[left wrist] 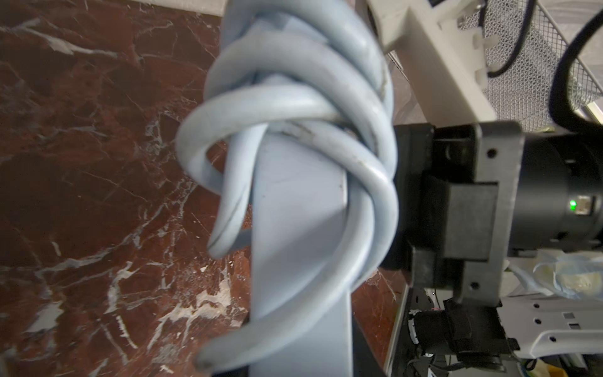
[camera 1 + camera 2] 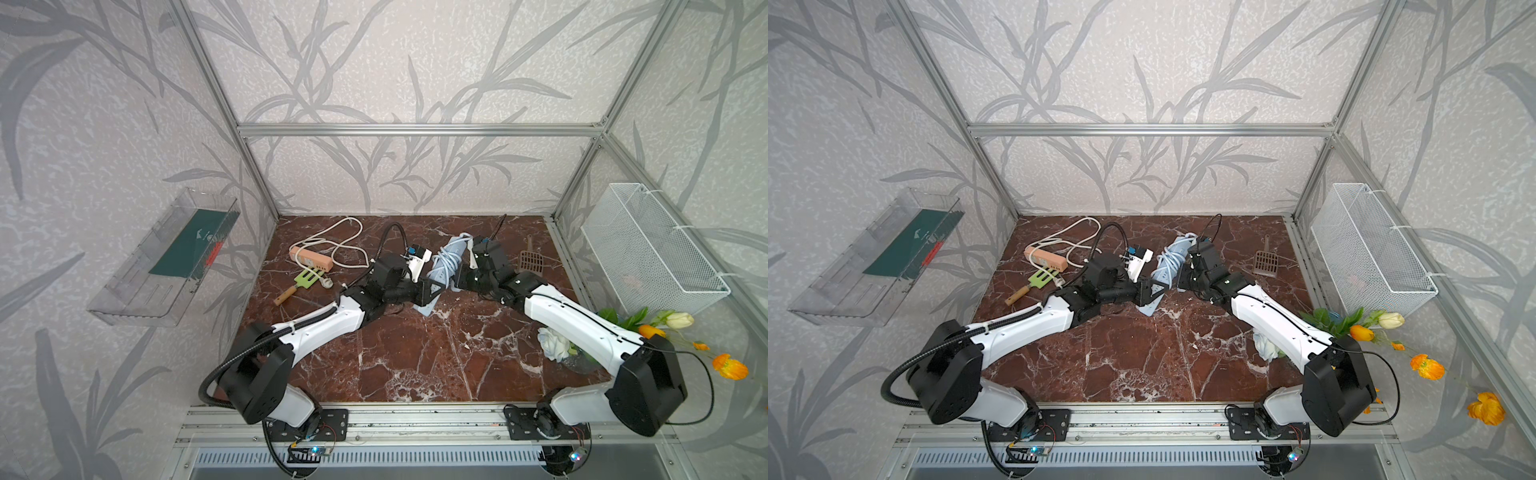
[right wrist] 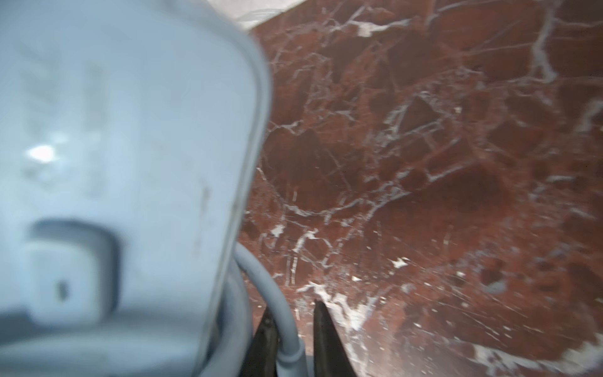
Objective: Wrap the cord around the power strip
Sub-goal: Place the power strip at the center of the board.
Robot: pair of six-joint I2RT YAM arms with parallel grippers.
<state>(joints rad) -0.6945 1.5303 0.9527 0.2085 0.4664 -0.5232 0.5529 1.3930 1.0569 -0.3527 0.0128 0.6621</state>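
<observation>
A light-blue power strip (image 2: 456, 246) (image 2: 1177, 248) is held tilted above the marble table, its far end higher. Its light-blue cord (image 2: 444, 266) (image 2: 1165, 266) is coiled round its middle in several loops. My left gripper (image 2: 430, 290) (image 2: 1152, 291) is shut on the strip's near, lower end. The left wrist view shows the strip (image 1: 300, 228) running away from the left gripper (image 1: 301, 367), with the cord (image 1: 293, 107) looped round it. My right gripper (image 2: 460, 272) (image 3: 292, 323) is shut on the cord (image 3: 261, 277) just beside the strip (image 3: 130, 130).
A peach power strip (image 2: 311, 259) with a loose white cord lies at the back left, a green-headed tool (image 2: 305, 281) beside it. A brown scoop (image 2: 532, 259) lies at the back right. Walls carry a wire basket (image 2: 652, 245) and a clear bin (image 2: 166, 257). Flowers (image 2: 552, 343) sit under the right arm.
</observation>
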